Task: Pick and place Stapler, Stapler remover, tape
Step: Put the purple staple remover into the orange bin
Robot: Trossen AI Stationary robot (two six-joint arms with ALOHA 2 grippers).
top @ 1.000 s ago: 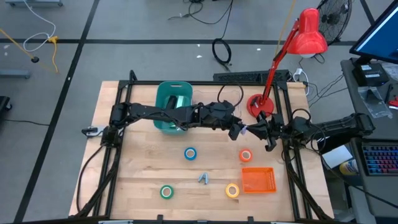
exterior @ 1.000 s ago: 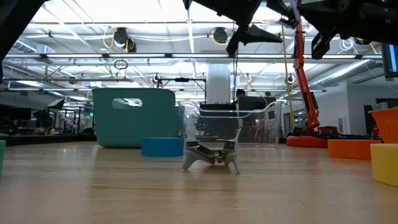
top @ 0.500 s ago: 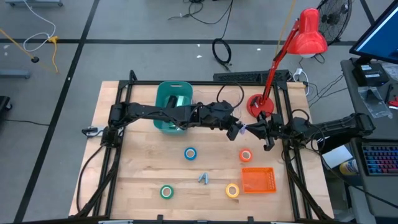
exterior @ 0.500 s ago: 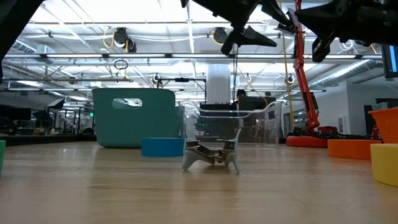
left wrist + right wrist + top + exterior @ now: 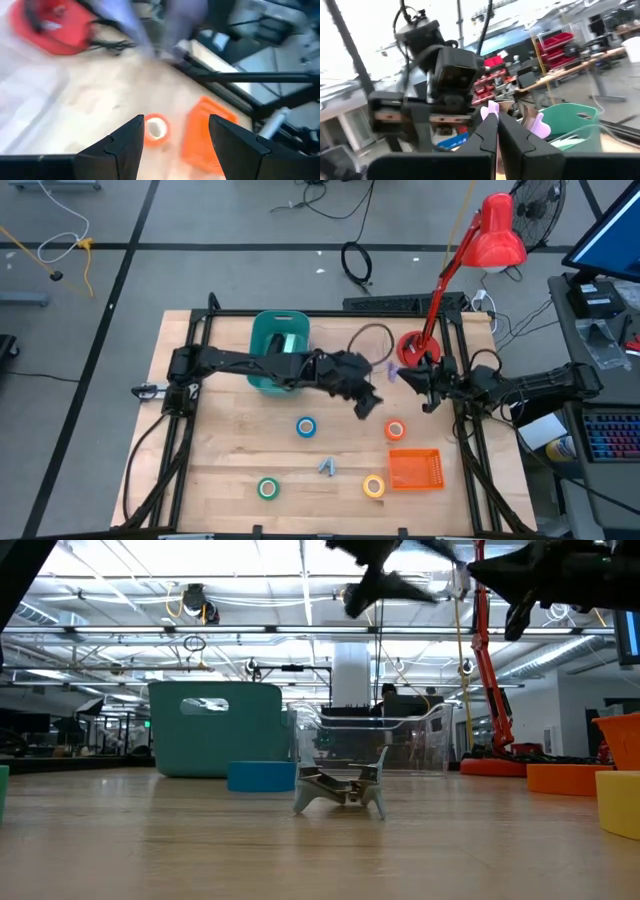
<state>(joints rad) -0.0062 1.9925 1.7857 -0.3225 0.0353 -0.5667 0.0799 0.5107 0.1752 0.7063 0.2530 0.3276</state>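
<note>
Teal bin (image 5: 277,348) at the table's back edge, orange basket (image 5: 414,469) near the front right, red desk lamp (image 5: 497,232) on its round base, clear plastic container (image 5: 380,743) near the back edge

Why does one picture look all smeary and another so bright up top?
The left wrist view is smeared: the red lamp base and orange-red tape roll look streaky, while the left gripper stays crisp. In the low view, bright ceiling lights wash out the top, leaving the arms as dark shapes.
</note>
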